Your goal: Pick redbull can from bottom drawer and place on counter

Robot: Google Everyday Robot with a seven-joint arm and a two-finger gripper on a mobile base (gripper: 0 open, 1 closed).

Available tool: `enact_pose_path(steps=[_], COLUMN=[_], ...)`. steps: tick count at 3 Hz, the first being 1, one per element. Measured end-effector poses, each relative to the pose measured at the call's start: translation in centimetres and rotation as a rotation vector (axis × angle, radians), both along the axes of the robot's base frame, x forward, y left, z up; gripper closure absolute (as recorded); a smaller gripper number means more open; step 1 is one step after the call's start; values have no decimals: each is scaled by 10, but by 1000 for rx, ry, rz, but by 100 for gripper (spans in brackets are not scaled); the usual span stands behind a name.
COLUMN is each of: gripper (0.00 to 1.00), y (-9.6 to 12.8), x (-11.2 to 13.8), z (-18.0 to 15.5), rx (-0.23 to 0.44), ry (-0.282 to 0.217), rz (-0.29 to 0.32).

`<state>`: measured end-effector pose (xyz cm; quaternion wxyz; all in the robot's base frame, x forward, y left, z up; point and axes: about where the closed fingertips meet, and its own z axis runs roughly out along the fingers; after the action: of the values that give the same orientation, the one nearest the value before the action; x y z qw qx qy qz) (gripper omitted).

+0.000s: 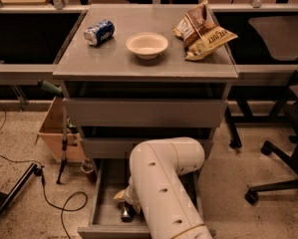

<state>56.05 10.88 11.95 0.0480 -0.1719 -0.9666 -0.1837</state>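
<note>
Pincer (124, 209) in btm drawer (103, 205), arm (163, 183) blocking, 1 bowl (147, 45) on counter (108, 63)

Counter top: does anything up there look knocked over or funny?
Yes. The blue soda can lies tipped on its side at the back left of the counter, beside the upright bowl. No spill shows. The gripper is down inside the open bottom drawer, away from it.

Tallied, whole scene:
- counter (138, 66): 1
- on it: soda can (98, 32) 1, at 10 o'clock; bowl (147, 45) 1, centre; snack bag 1, at 2 o'clock
- drawers (143, 112): 3
- bottom drawer (106, 215), 6 o'clock: gripper (123, 204) 1, redbull can (125, 213) 1, just beside
- cardboard box (56, 133): 1, at 9 o'clock
</note>
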Motion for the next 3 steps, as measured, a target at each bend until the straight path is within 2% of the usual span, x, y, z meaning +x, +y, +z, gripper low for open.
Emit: enact_pose_path(steps=[1,2,3], gripper=[48,79,99], y=[4,4,4], x=[3,-1,-2], z=[-2,-3,-3], rx=[-29,-49,-48], ry=[12,32,36], rz=[16,11,5])
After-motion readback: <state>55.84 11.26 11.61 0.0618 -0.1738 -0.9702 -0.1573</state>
